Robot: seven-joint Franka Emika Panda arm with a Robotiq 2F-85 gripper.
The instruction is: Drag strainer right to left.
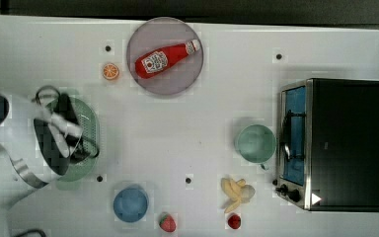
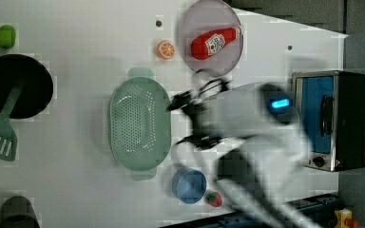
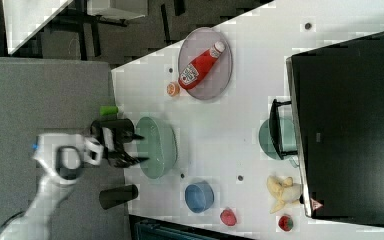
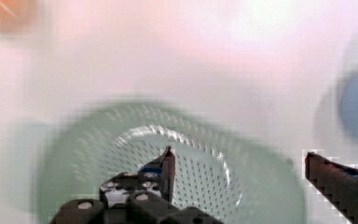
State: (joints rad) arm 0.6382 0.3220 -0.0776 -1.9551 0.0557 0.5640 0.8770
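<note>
Hand: hand (image 4: pixel 240 161) spread wide and holding nothing; in the wrist view one finger hangs over the perforated floor of the strainer and the other stands outside the rim, so the jaws straddle the end wall nearest the blue cup without touching it that I can see.
Hand, side views: in the right view the hand (image 3: pixel 139 148) points at the strainer from the right view's left; in the left view the hand (image 2: pixel 177 124) sits just beside the rim on the left view's right.
Strainer place: strainer (image 2: pixel 139 122) rests upright on the white bench (image 2: pixel 76 57), between the orange slice (image 2: pixel 165 49) and the blue cup (image 2: pixel 189 185), with the grey plate (image 2: pixel 190 57) carrying the ketchup bottle (image 2: pixel 214 42) near one end.
Strainer, top view: strainer (image 1: pixel 90 123) lies at the top view's left, partly under the arm.
Weight: thin moulded plastic, empty, so probably very light.
Stiffness: likely rigid enough to push or pull, though the wall may flex a little under a hard pinch.
Slip: smooth plastic on a smooth bench should slide easily and could pivot if pulled off-centre.
Fragility: low, by the look of it.
Where to hold: judged best on the wide rim and wall at mid-length of the long side, one finger inside, one outside.
Risk: a tilt or a spin toward the blue cup.
</note>
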